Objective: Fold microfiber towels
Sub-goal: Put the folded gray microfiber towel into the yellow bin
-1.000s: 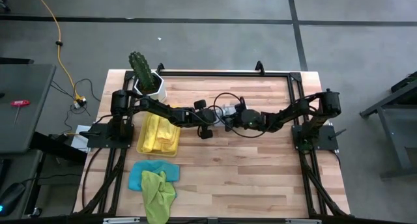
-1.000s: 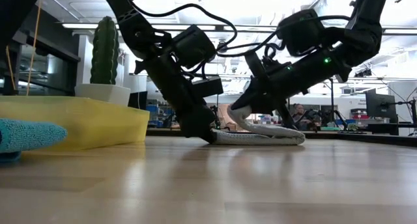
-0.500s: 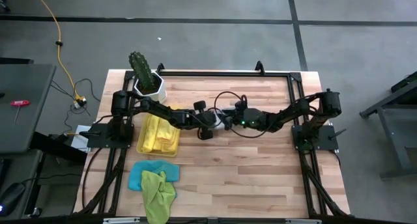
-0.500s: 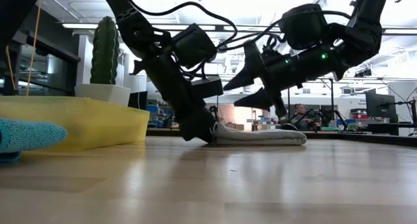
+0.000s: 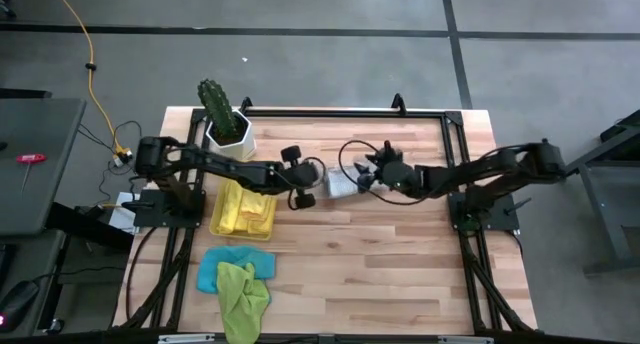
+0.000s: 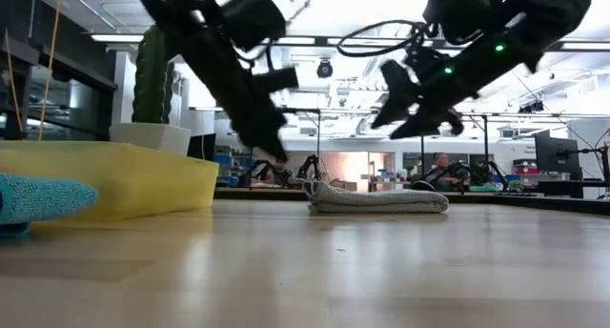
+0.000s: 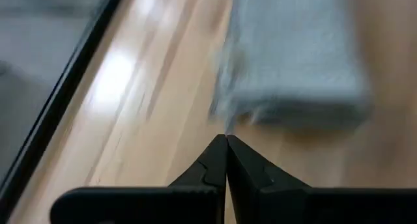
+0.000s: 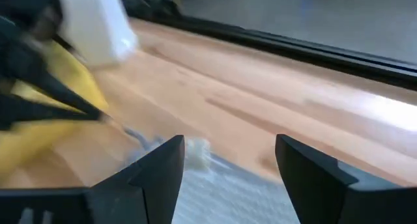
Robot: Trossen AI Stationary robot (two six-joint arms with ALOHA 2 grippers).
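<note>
A grey towel (image 6: pixel 378 197) is lying folded into a flat, layered bundle near the middle of the tabletop (image 5: pixel 400 264), free of both arms. A second ago the left pincer (image 6: pixel 270 149) was pinning its near end and the right pincer (image 6: pixel 405 107) was gripping the far end; now both are hanging above the cloth, apart from it, the left one clenched with its tips meeting, the right one released with its fingers spread wide. The overhead camera is showing the towel (image 5: pixel 338 183) sitting between the two retreating pincers, left (image 5: pixel 312 174) and right (image 5: pixel 368 174). That pull-back is suggesting this fold is finished and the cloth is ready to be moved or left where it is. Beside the left arm a yellow tray (image 5: pixel 217 224) is holding yellow towels (image 5: pixel 245 208), and nearer the front edge a blue towel (image 5: pixel 212 269) and a green towel (image 5: pixel 242 296) are waiting in a loose heap, seemingly unfolded. A potted cactus (image 5: pixel 222 112) is standing at the back left corner.
</note>
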